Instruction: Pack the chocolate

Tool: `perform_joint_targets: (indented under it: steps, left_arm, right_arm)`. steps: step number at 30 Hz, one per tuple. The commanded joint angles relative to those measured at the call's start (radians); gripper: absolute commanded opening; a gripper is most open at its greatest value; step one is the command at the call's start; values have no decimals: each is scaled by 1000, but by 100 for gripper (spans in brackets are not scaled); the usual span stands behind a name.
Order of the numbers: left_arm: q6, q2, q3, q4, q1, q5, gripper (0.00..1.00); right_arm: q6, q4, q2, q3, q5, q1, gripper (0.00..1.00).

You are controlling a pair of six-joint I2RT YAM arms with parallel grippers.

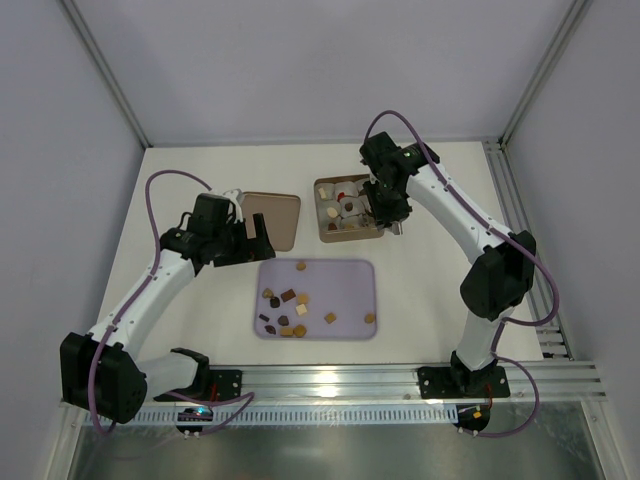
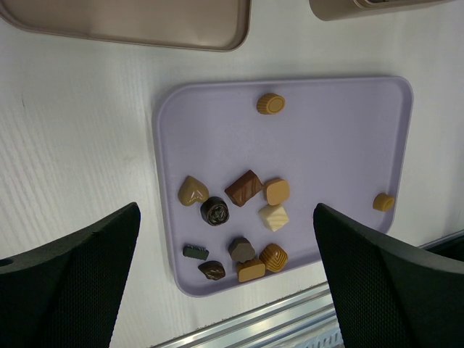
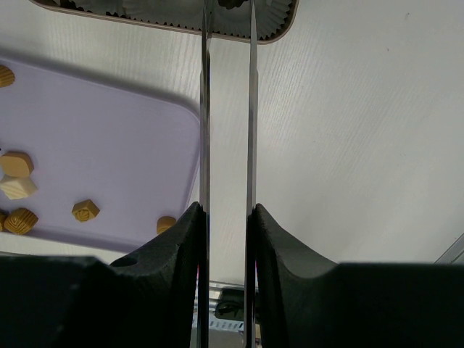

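On the tray, 1 oblong chocolate lies diagonally; left gripper gapes empty, right gripper nearly closed (contents unclear).

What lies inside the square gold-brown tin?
White paper cups and a few chocolates, one red, lie in the tin. The right gripper hangs over its right side and covers whatever is there.

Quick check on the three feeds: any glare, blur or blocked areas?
Top external: even light, soft shadows, no glare, but the chocolates on the tray look tiny. Left wrist: tray sharp; dark left fingers mask both lower corners. Right wrist: right fingers split the frame, and the tin is cropped at the top.
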Motion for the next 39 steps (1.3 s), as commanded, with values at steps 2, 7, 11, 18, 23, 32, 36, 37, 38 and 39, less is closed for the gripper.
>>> perform_joint_targets:
  steps: [2,7,11,18,23,32,36,37,38,39]
  left_arm:
    - [0,2,3,11,-3,-2,100]
    - [0,0,3,11,-2,-2,100]
    - [0,-1,5,10,-2,-2,100]
    - [-2,-1,5,10,-2,-3,100]
    - [-2,-3,5,11,-2,-3,100]
    - [-2,0,3,10,-2,-3,100]
    - [-2,0,5,10,-2,-2,100]
    - [0,-1,5,10,-2,-2,100]
    - [0,-1,3,10,-2,-2,100]
    - [-2,-3,3,10,-2,-2,100]
  right_arm:
    - [-4,12,-47,21,-6,-2,34]
    - [-6,7,-47,27,-3,-3,35]
    - [-4,2,-47,33,-3,-3,35]
    - [-4,1,-50,34,0,-3,35]
    - [-3,-1,-53,37,1,-3,38]
    - [-3,-4,-56,38,3,-3,38]
    - [-3,-7,-57,41,3,-3,38]
    - [-4,-8,-57,43,3,-3,38]
    - [-3,-8,-59,43,4,-3,38]
    - [-4,-10,-59,43,4,-3,38]
